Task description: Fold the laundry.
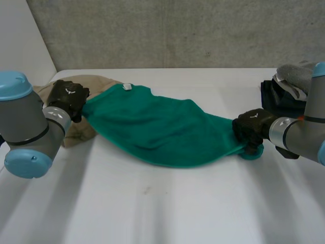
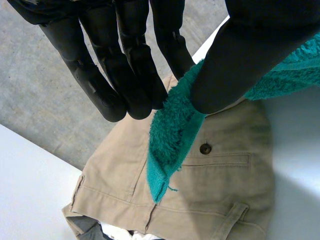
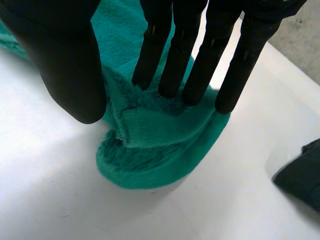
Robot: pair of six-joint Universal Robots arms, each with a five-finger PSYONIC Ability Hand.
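now the left hand (image 1: 68, 97) and right hand (image 1: 252, 127) are pinching opposite ends of the fluffy green towel (image 1: 152, 127), stretching it for folding.

A plain teal-green terry towel (image 1: 162, 129) with no pattern lies by plain khaki cotton trousers (image 2: 210, 190) with a dark brown round button (image 2: 205, 148) — on a white smooth table (image 1: 152, 213), before a mottled grey concrete wall (image 1: 177, 30).
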